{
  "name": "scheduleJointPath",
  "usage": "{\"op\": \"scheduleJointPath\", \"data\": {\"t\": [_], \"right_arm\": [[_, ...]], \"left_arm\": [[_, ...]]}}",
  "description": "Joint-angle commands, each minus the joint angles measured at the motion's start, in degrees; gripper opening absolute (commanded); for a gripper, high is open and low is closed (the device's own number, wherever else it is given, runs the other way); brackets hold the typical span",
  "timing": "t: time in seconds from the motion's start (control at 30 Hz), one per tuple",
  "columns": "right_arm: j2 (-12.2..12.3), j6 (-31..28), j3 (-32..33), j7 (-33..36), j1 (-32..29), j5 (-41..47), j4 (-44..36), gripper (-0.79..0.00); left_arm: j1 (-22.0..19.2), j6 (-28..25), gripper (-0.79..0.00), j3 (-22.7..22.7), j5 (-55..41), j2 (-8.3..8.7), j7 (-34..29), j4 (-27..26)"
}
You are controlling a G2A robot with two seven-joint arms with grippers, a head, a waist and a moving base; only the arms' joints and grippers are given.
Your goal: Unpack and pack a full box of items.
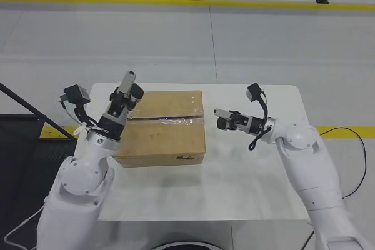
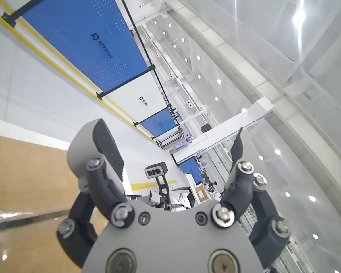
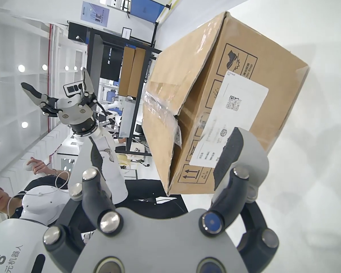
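A closed brown cardboard box (image 1: 164,128) sits on the white table, with clear tape along its top seam (image 1: 169,118). My left gripper (image 1: 132,84) hangs raised over the box's far left corner, open and empty, tilted up away from the box. The left wrist view has the left gripper (image 2: 170,146) with its jaws spread and the box top (image 2: 22,177) beside it. My right gripper (image 1: 217,119) is just off the box's right side, open, holding nothing. From the right wrist, the right gripper (image 3: 162,160) faces the box (image 3: 187,66) and its white label (image 3: 230,115); the left gripper (image 3: 56,92) stands beyond.
The white table (image 1: 250,187) has bare room in front of and to the right of the box. A black frame with dark cloth (image 1: 12,156) stands off the table's left edge. A yellow floor line (image 1: 350,130) runs behind the right arm.
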Motion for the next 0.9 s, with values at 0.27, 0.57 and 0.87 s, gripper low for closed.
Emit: {"op": "scheduleJointPath", "data": {"t": [0.27, 0.57, 0.87], "right_arm": [[-0.85, -0.16, -4.71, 1.56, 3.72, -0.78, 3.23, -0.508], [-0.85, 0.23, -5.35, 0.83, 4.49, -0.98, 2.9, -0.785], [-0.38, 1.49, -4.68, -0.2, 4.07, -2.14, -0.22, -0.785]], "left_arm": [[4.44, -2.31, 0.0, -5.94, -3.79, 0.43, -3.78, -0.13], [4.11, -2.19, 0.0, -5.59, -4.09, 0.41, -5.32, 1.01], [2.84, -1.22, 0.0, -3.67, -3.73, 0.36, -7.51, 2.33]]}}
